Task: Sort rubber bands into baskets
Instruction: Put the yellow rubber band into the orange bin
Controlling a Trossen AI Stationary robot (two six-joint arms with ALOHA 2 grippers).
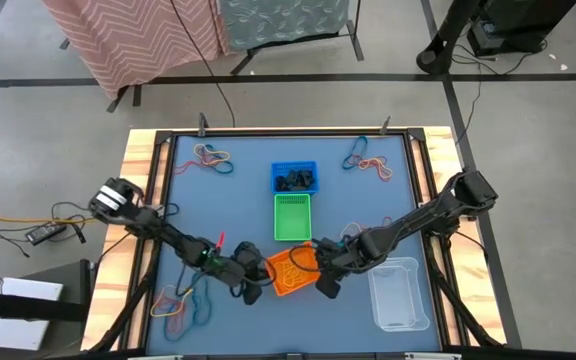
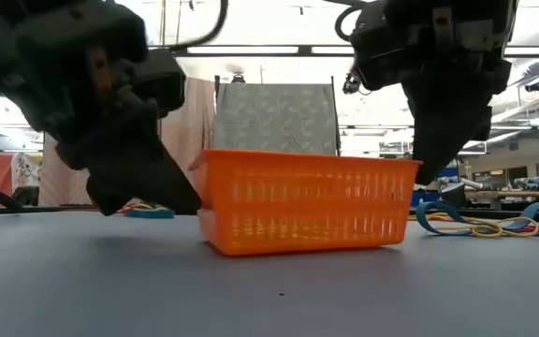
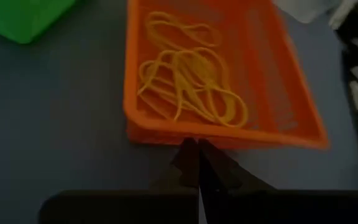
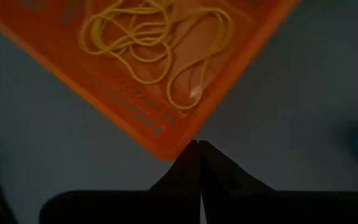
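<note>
The orange basket (image 1: 290,272) stands on the blue mat near the table's near edge, with yellow rubber bands (image 3: 188,81) lying on its floor. My left gripper (image 1: 253,290) is shut, its tips at the basket's left wall. My right gripper (image 1: 326,285) is shut at the basket's right near corner. The blue basket (image 1: 295,178) holds black bands, and the green basket (image 1: 292,217) stands just near of it. The clear tub (image 1: 398,293) stands at the near right. Loose bands lie at the far left (image 1: 213,157), the far right (image 1: 366,158) and the near left (image 1: 180,303). My left gripper's shut fingertips (image 3: 194,148) meet the orange basket's outer wall (image 3: 185,134) low down, about midway along it. The fingers slant down from the table's left. The basket stands on the mat. My right gripper's shut fingertips (image 4: 199,149) stand at the basket's outer corner (image 4: 173,149), slanting down from the right; whether they touch it, I cannot tell.
In the low view, blue and yellow bands (image 2: 480,223) lie on the mat to the right of the basket, and more (image 2: 148,212) lie behind my left gripper. The table's wooden edges (image 1: 138,200) frame the mat.
</note>
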